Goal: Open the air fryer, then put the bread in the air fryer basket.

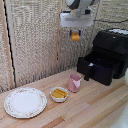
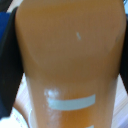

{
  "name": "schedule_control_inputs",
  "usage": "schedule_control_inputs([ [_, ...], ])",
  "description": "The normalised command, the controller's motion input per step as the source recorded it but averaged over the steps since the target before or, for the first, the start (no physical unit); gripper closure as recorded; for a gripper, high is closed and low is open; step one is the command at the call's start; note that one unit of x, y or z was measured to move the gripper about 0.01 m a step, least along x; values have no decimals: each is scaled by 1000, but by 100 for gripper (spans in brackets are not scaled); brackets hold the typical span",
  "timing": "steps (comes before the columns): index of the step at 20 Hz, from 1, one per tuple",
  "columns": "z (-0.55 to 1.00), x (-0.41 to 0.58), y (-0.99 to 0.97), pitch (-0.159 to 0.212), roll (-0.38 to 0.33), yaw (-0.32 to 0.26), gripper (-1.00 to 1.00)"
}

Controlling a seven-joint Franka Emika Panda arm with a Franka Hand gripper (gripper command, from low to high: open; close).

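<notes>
High in the upper middle of the exterior view I have the gripper (image 1: 75, 34) hanging below the white arm, its two fingers closed on the bread (image 1: 75, 36), which shows as a small golden-brown piece held well above the worktop (image 1: 95, 107). On the wrist view the bread (image 2: 70, 60) fills nearly the whole frame as a smooth orange-brown surface, with a dark finger (image 2: 9, 70) pressed against its side.

Toward the right of the exterior view sits the air fryer (image 1: 116, 42), glossy black, with the air fryer basket (image 1: 102, 67) pulled out in front of it and open at the top. I can see the air fryer handle (image 1: 86, 71) sticking out from the drawer front.

Lower down, a pink cup (image 1: 74, 82) stands near the basket, a small white bowl (image 1: 59, 94) with a yellow food piece lies just beside it, and a patterned plate (image 1: 25, 102) rests at the lower left.
</notes>
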Motion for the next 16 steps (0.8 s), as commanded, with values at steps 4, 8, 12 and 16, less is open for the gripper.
schedule_control_inputs([
  [4, -17, -304, -722, -5, 0, -174, 100],
  [8, -96, -301, -466, -22, 0, -279, 100],
  [12, -90, -290, -486, -12, 0, -273, 100],
  [16, -36, -263, -765, -1, 0, -162, 100],
])
